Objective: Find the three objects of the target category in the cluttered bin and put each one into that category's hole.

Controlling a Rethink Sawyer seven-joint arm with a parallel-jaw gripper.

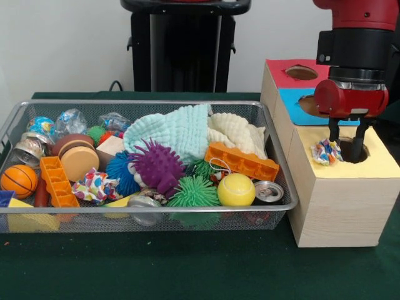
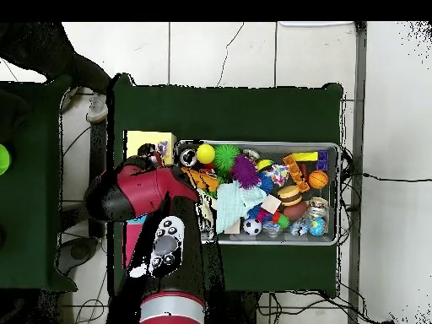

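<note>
Open tool (image 1: 349, 145) over the hole (image 1: 354, 150); no writing readable.

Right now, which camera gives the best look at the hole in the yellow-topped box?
The front view. It shows the hole in the yellow top, the gripper fingers at it, and a patterned fabric piece beside it. In the overhead view the arm covers it.

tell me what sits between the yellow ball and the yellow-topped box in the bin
In the front view, a silver can lies between the yellow ball and the bin's wire end wall, beyond which the yellow-topped box stands.
</note>
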